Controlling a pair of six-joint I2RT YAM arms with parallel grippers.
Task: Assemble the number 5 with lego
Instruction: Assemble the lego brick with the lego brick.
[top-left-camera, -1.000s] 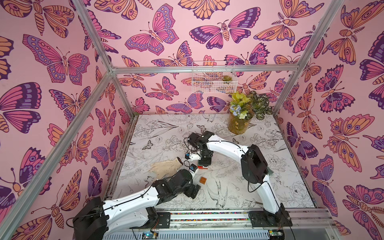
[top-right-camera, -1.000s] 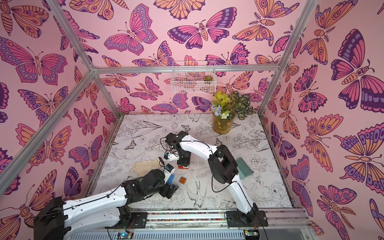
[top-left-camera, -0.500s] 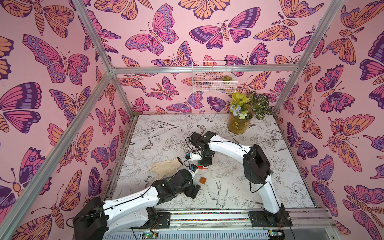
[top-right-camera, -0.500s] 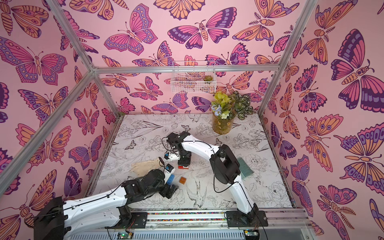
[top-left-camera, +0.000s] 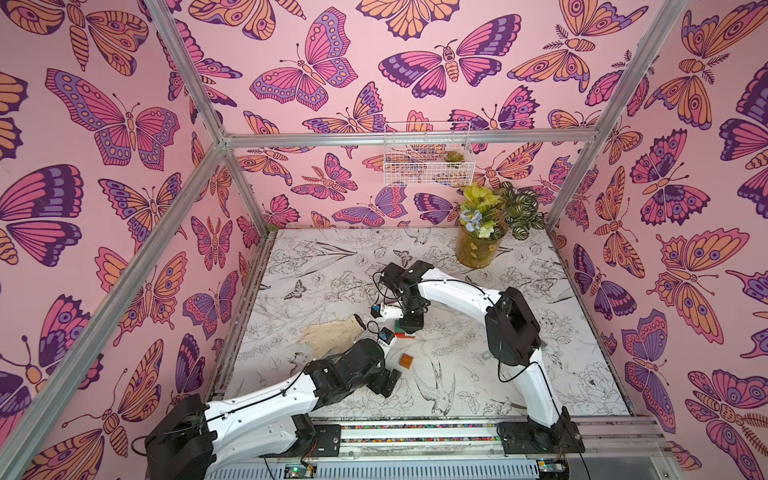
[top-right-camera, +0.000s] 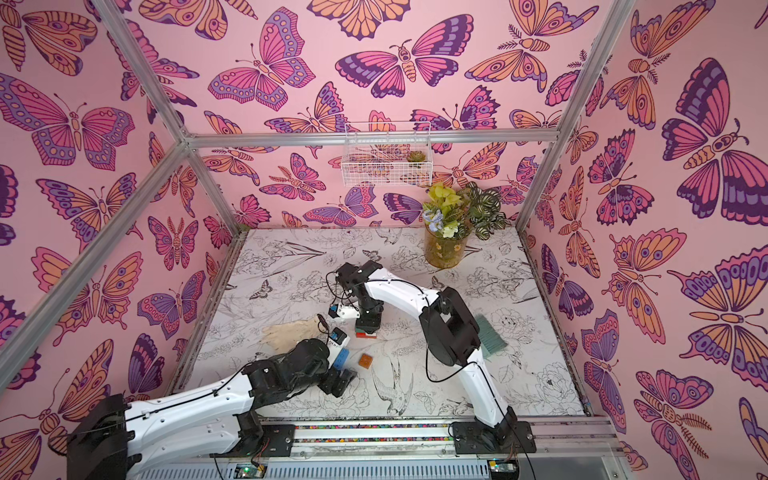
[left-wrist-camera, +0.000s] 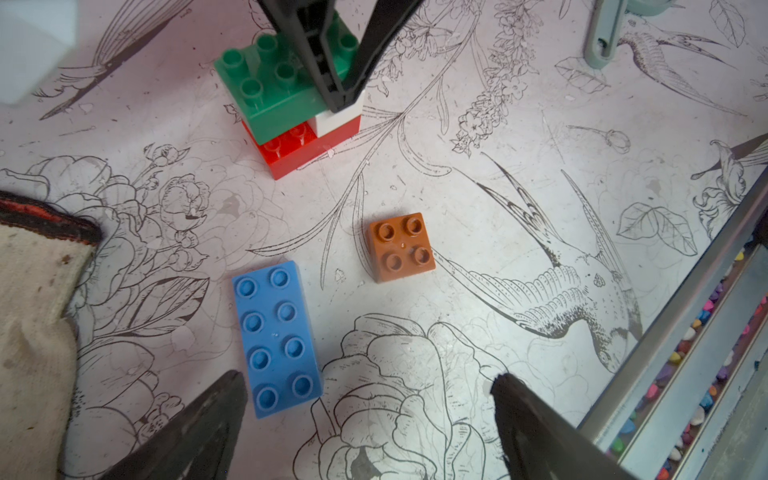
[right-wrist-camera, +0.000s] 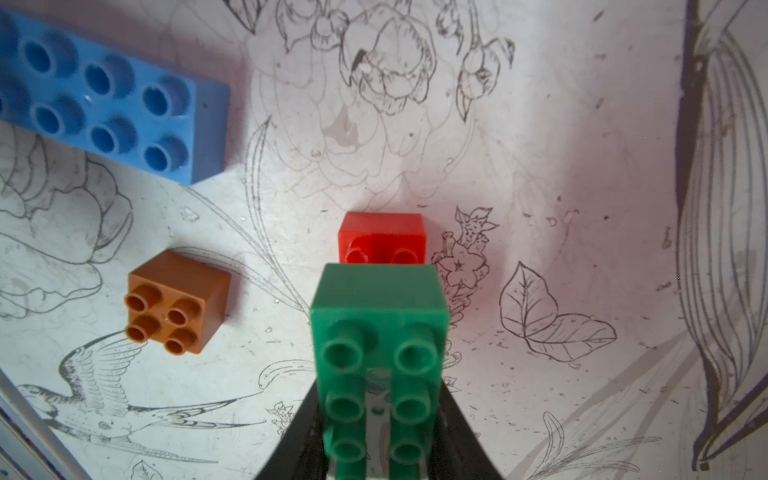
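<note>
a: what is the right claw (left-wrist-camera: 345, 102) doing?
b: it's pinching the green brick (right-wrist-camera: 380, 299), sitting on the white brick (left-wrist-camera: 338, 118) and red brick (right-wrist-camera: 382, 232).
a: and the left claw (left-wrist-camera: 368, 380)?
b: hanging spread wide; blue brick (left-wrist-camera: 276, 336) and brown brick (left-wrist-camera: 401, 247) are lying apart nearby.

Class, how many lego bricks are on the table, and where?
5. The red brick is lowest, the white brick on it, the green brick topmost; blue brick and brown brick lie loose nearby. None seems hidden.
</note>
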